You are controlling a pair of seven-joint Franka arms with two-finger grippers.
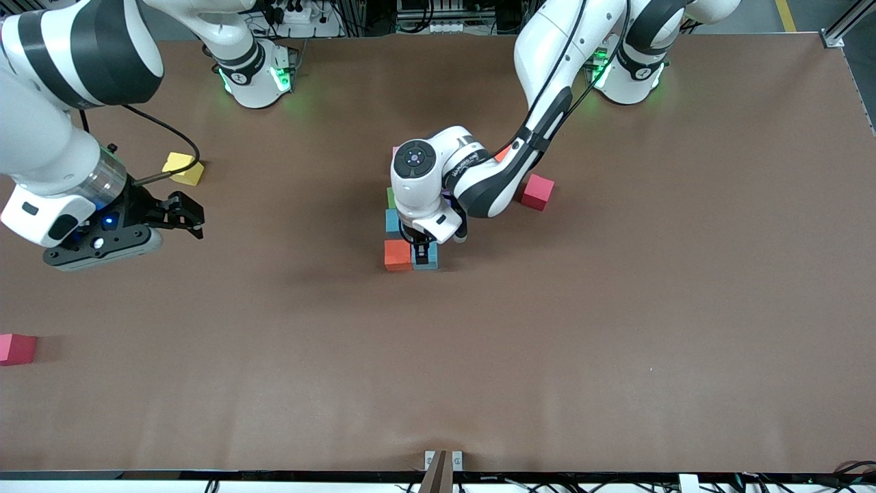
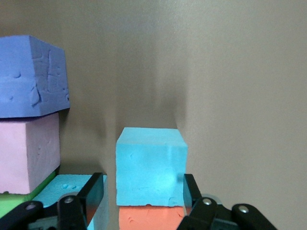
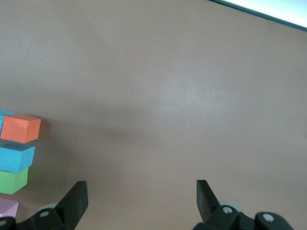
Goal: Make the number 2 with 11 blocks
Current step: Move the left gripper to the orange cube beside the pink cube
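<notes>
Front view: my left hand (image 1: 424,255) sits low at the partly built number 2 (image 1: 400,226) mid-surface.
Its fingers are open around the light blue matte foam cube (image 2: 151,165), which touches the orange foam cube (image 1: 397,255) in the row nearest the front camera; my right hand (image 1: 186,218) waits spread wide over the brown surface (image 1: 616,308) near the yellow foam cube (image 1: 183,168).

A red cube (image 1: 536,191) is sitting on the brown table (image 1: 616,329) around the middle, a little toward the left arm's end and in the half nearer the robots' bases. A second red cube (image 1: 16,348) is lying right at the table's edge at the right arm's end, cut off by the view's border, closer to the front camera. At the table's front edge, a small metal bracket (image 1: 443,463) is showing at mid-length.
</notes>
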